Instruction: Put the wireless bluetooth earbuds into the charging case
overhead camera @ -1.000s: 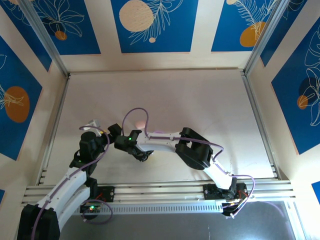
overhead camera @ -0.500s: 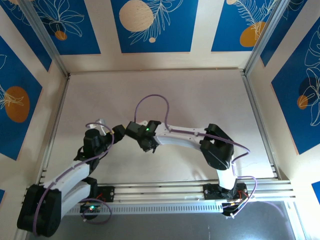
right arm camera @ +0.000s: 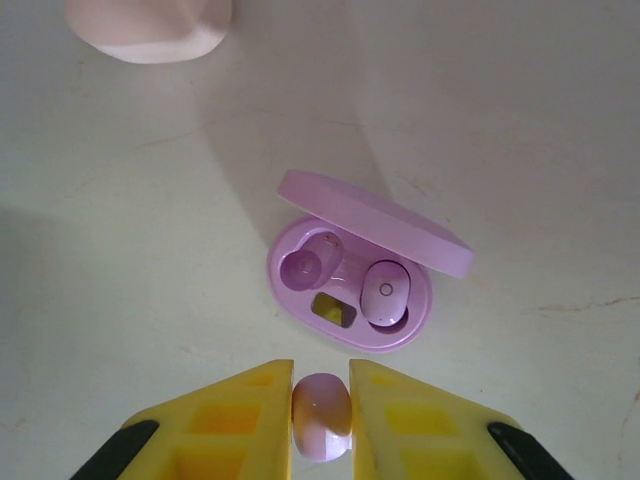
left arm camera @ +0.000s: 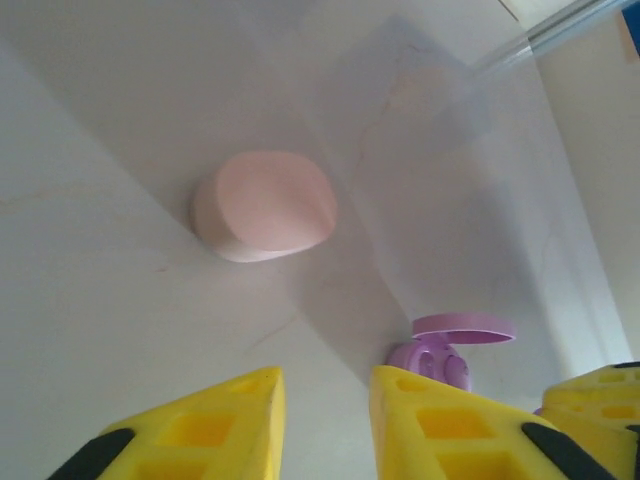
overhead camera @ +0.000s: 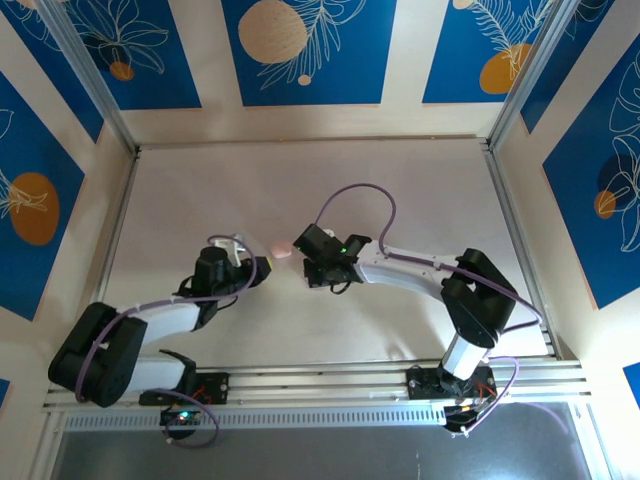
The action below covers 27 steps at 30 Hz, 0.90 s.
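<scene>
One earbud (right arm camera: pixel 321 415), pale and somewhere between pink and lilac, is clamped between the right jaws. It sits just off the purple case (right arm camera: pixel 345 338), on the side away from the hinge, and does not touch it. That case lies on the worktop (right arm camera: pixel 540 140) with its lid (right arm camera: pixel 372 222) tipped up. Inside, a second earbud (right arm camera: pixel 386 292) fills one socket. The other socket (right arm camera: pixel 305 268) looks free to us, though we cannot be certain.

Beyond the purple case's hinge side, well apart from it, lies a pink case (right arm camera: pixel 150 25) with its lid shut. The left jaws stand a little apart with nothing between them, near the purple case and aimed between the two cases.

We judge the risks as follows:
- The nub is tiny and rounded, so a slight twist could squirt it out of the grip.
- Lowered at the wrong angle, it would ride on the rim instead of seating.
- Nothing braces the light case, so a push on its rim could slide it or snap the lid down.
- A wide approach could knock the seated earbud.
- If the held nub is in fact pink, it belongs in the shut case.
</scene>
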Each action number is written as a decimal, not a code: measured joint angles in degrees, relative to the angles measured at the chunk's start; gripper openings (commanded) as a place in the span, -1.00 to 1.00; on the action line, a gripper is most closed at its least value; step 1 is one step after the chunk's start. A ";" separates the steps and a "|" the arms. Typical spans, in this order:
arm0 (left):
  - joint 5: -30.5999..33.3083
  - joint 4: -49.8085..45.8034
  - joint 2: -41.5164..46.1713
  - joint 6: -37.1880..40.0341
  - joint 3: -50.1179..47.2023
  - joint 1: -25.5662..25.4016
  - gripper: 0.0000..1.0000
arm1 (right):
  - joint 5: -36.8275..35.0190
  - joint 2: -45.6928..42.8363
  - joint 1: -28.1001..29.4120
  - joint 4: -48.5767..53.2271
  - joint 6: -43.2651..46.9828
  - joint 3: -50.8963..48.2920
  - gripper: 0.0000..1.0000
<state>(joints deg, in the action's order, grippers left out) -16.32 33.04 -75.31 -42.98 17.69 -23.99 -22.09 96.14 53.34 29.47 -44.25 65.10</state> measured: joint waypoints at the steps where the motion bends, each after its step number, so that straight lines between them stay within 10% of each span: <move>1: -0.37 -0.02 -1.53 0.11 1.05 -0.76 -0.61 | 0.46 -0.55 -0.24 -0.74 -0.48 -0.79 -0.61; 27: -6.47 -6.64 -20.72 3.06 15.61 -8.20 -0.88 | 3.08 -10.10 -2.80 -5.68 -5.68 -9.68 -0.61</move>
<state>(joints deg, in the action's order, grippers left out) -22.79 26.39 -96.03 -39.92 33.30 -32.18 -19.00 86.04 50.54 23.79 -49.93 55.42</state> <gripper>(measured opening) 0.062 0.196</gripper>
